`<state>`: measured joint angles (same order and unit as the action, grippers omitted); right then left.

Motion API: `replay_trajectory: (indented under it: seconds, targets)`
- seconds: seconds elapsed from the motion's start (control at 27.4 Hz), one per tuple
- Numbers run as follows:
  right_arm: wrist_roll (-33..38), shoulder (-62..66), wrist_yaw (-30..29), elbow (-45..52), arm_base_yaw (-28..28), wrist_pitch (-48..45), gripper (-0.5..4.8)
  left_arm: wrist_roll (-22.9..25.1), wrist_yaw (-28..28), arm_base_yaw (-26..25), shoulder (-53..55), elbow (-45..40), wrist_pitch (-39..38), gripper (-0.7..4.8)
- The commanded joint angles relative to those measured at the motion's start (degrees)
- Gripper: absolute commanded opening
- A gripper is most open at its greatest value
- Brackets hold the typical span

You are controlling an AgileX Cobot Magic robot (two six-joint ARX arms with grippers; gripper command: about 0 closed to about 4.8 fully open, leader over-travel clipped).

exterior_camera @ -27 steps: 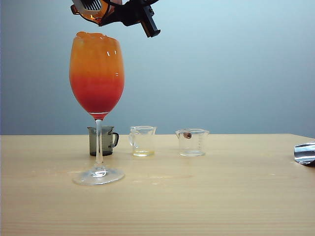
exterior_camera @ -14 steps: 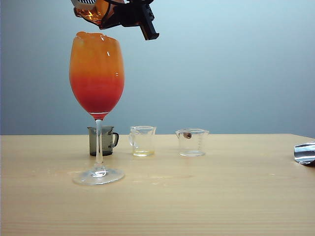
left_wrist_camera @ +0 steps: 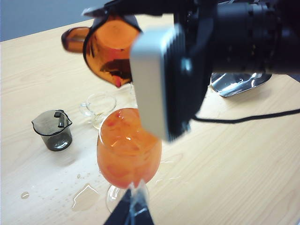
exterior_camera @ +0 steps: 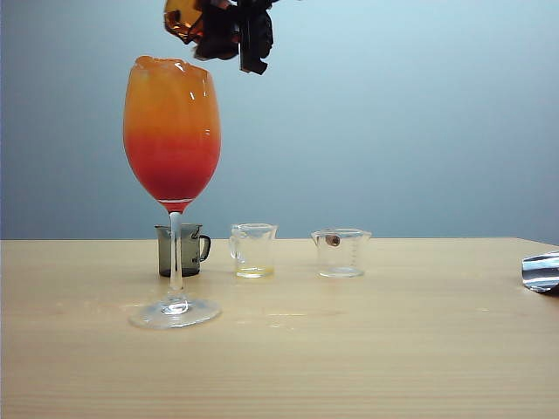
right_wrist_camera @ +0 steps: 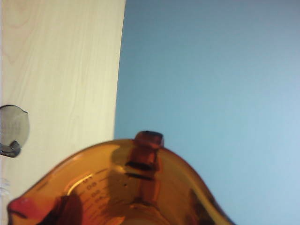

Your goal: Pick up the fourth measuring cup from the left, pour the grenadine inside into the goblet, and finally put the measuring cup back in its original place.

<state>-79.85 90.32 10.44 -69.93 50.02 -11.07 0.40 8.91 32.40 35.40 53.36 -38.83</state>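
Observation:
The fourth measuring cup [exterior_camera: 182, 16], amber-brown, hangs tilted just above the goblet [exterior_camera: 172, 131] with my right gripper [exterior_camera: 234, 33] shut on it. In the left wrist view the cup [left_wrist_camera: 110, 49] shows its open mouth, its lip pointing down over the goblet bowl [left_wrist_camera: 129, 152]; no stream falls. The cup's inside [right_wrist_camera: 126, 187] fills the bottom of the right wrist view, red residue at the lip. The grenadine [exterior_camera: 172, 170] lies as a red layer under orange juice in the brim-full goblet. My left gripper [left_wrist_camera: 132, 208], a dark wedge with tips together, stays raised, short of the goblet.
Behind the goblet stand a smoky grey cup [exterior_camera: 183, 250] and two clear cups [exterior_camera: 253, 250] [exterior_camera: 341, 253]. Small puddles [left_wrist_camera: 86, 197] lie on the wood table [exterior_camera: 393, 349] beside the goblet's foot. A crumpled silver object [exterior_camera: 541, 271] sits at the right edge.
The right wrist has rolled, swinging the measuring cup from steeply tipped over the goblet toward a less tipped pose and a little to the right. Goblet and left arm are still.

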Motion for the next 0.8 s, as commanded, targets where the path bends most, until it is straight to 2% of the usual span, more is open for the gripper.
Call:
replay_trajectory:
  seconds: [0.04, 0.11, 0.18, 0.47, 0.58, 0.8]
  targets:
    - [9.6, -0.7, 0.1, -0.2, -1.5, -1.4, 0.19, 0.2, 0.1, 0.0, -0.1, 0.2, 0.3, -0.05]
    - [16.8, -1.5, 0.1, -0.2, -3.5, -1.6, 0.17, 0.2, 0.1, 0.0, -0.1, 0.2, 0.3, -0.05]
    - [20.7, -2.3, 0.1, -0.2, -5.1, -1.6, 0.17, 0.2, 0.1, 0.0, -0.1, 0.2, 0.3, -0.05]
    - [32.7, -5.5, -0.1, -0.2, -11.0, -1.6, 0.17, 0.2, 0.1, 0.0, -0.1, 0.2, 0.3, -0.05]
    - [39.5, -6.6, -0.1, -0.2, -15.2, -1.6, 0.17, 0.2, 0.1, 0.0, -0.1, 0.2, 0.3, -0.05]
    - [45.8, -6.7, -1.3, -0.2, -20.4, -1.6, 0.17, 0.2, 0.1, 0.0, -0.1, 0.2, 0.3, -0.05]
